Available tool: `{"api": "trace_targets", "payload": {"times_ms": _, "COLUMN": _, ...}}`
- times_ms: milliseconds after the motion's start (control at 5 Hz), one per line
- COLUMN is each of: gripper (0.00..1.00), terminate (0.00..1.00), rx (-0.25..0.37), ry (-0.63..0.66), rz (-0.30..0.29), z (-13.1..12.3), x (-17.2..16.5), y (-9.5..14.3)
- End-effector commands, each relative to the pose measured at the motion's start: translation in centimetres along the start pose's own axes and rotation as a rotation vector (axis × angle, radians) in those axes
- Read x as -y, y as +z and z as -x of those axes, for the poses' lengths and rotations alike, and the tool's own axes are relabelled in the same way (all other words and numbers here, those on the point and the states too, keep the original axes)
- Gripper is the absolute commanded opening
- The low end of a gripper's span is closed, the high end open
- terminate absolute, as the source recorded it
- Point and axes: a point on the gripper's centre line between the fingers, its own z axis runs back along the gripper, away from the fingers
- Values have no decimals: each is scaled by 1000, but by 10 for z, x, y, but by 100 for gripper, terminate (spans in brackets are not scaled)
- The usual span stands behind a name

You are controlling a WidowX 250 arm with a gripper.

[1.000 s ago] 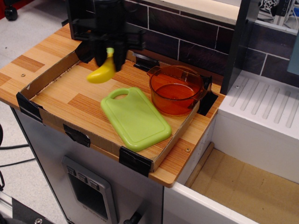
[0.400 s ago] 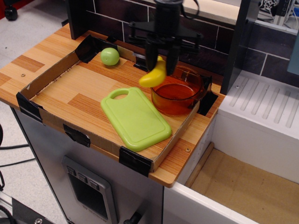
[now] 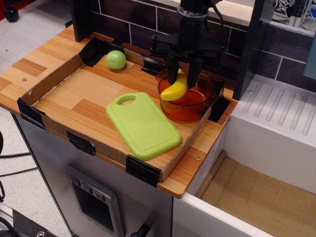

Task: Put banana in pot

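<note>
You are looking at a mock kitchen set up in a lab, not a real home. The wood-grain laminate counter (image 3: 44,64) carries a shallow cardboard tray wall (image 3: 49,79) taped at its corners with black tape. Dark brick-pattern tiles (image 3: 148,24) line the back edge, and a white ribbed plastic draining board (image 3: 281,106) sits past the right edge.

A light-green cutting board (image 3: 143,125) lies flat at the centre of a shallow wooden tray (image 3: 59,96) with black corner brackets, its handle hole pointing toward the dark brick wall (image 3: 148,19). A round green fruit (image 3: 116,59) sits near the tray's far corner. A white ridged drainboard (image 3: 281,106) stands to the right.
</note>
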Motion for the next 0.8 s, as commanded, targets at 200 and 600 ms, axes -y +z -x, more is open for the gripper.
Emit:
{"api": "trace_targets", "payload": {"times_ms": 200, "gripper": 100, "terminate": 0, "rx": 107, "ry": -16, "rz": 108, "z": -16, "x": -2, "y": 51}}
{"api": "trace_targets", "payload": {"times_ms": 600, "gripper": 100, "terminate": 0, "rx": 140, "ry": -37, "rz": 180, "z": -4, "x": -16, "y": 102}}
